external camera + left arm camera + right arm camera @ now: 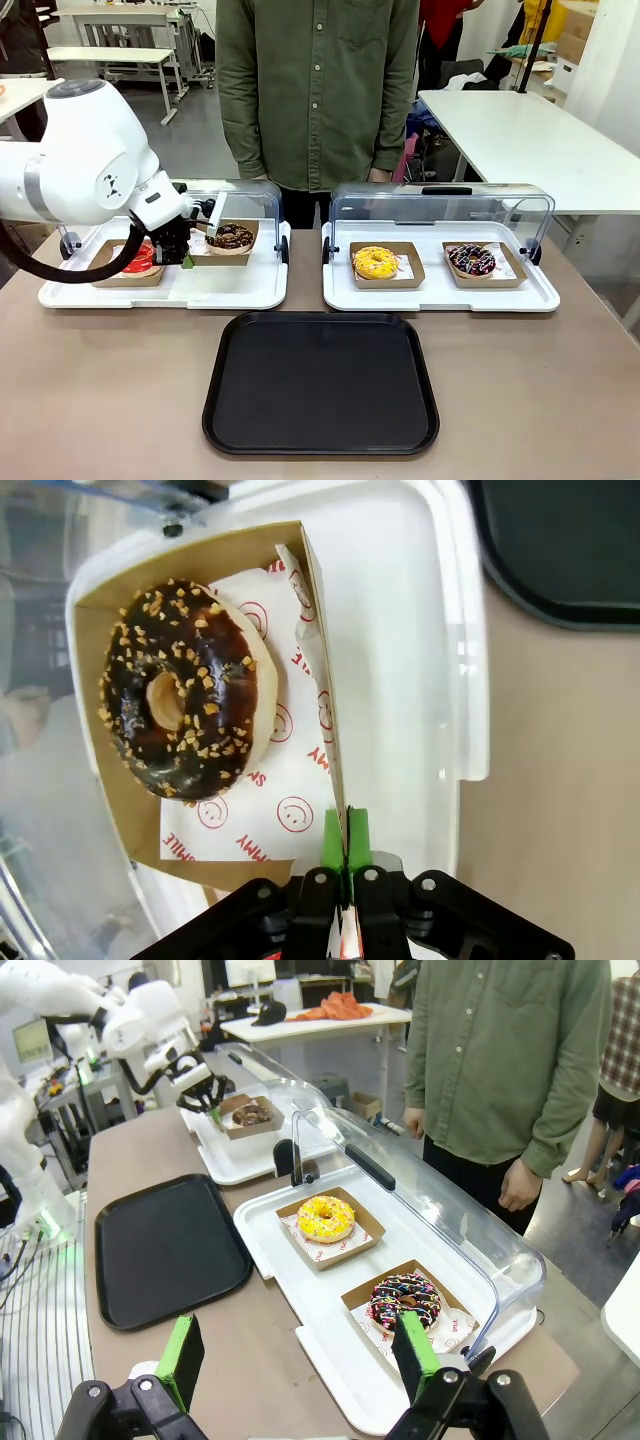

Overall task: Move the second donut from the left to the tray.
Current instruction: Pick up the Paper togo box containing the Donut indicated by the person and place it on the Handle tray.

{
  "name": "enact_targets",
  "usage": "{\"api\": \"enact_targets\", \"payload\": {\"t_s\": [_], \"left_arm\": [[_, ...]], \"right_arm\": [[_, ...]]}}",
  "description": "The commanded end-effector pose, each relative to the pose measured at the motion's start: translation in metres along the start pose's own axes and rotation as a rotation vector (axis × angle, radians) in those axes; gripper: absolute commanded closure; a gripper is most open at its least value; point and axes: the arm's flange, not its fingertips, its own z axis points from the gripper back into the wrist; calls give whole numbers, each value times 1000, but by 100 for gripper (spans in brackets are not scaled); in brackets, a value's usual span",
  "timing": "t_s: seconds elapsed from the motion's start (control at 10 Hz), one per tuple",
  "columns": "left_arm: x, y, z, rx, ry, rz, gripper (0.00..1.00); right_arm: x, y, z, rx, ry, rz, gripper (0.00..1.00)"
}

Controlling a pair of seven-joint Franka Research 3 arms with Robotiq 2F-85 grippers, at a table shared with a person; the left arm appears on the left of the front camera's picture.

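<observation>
The left claw [345, 865] is pinched tight on the thin side wall of the brown box [322, 695]. Inside the box sits the chocolate donut [180, 702] with little yellow bits, on white paper with red smiley faces. The box is held above a white display tray [235, 285] with its clear lid up. The black tray [320, 382] lies on the table [100, 400] near it, closer to the robot. The right claw [300, 1355] is wide open and holds nothing.

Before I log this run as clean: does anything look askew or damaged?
Only slightly: the left claw is shut on the holder wall of the second donut from the left, and its paper liner sits crumpled beside that wall. Nothing looks spilled or broken.
</observation>
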Motion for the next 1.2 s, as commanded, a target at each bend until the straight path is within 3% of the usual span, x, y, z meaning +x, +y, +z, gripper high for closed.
{"api": "enact_targets", "payload": {"t_s": [0.0, 0.6, 1.1], "left_arm": [[16, -40, 19, 10, -11, 67, 98], [97, -132, 50, 19, -16, 91, 98], [177, -194, 26, -13, -24, 7, 98]], "right_arm": [[2, -3, 0, -2, -22, 30, 0], [2, -3, 0, -2, -22, 30, 0], [2, -3, 0, -2, -22, 30, 0]]}}
